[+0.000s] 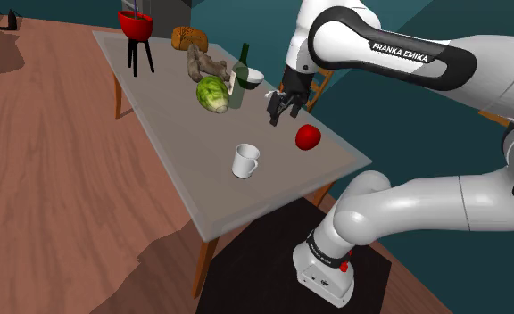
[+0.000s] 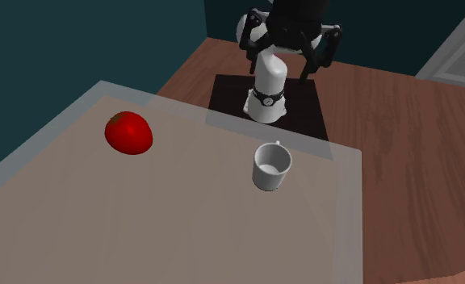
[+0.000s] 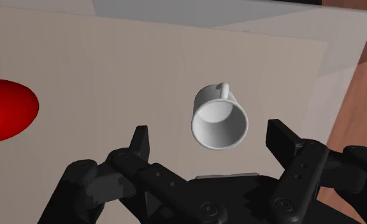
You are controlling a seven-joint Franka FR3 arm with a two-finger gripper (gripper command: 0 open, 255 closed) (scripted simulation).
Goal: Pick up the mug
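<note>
- Arm [image 1: 398, 53]: white lettering "FRANKA EMIKA" on a dark band.
- Bottle [image 1: 240, 73] near the worktop's middle; its pale label is too small to read.
- Tool [image 1: 282, 113] hangs above the worktop [image 1: 166, 125], released, fingers wide apart, grasping nothing.
- White mug [image 1: 244, 161] stands upright near the worktop edge facing the stand, handle toward that edge.
- Bare worktop rings the mug; the red tomato [image 1: 308, 136] sits well apart, near the adjoining long edge.
</note>
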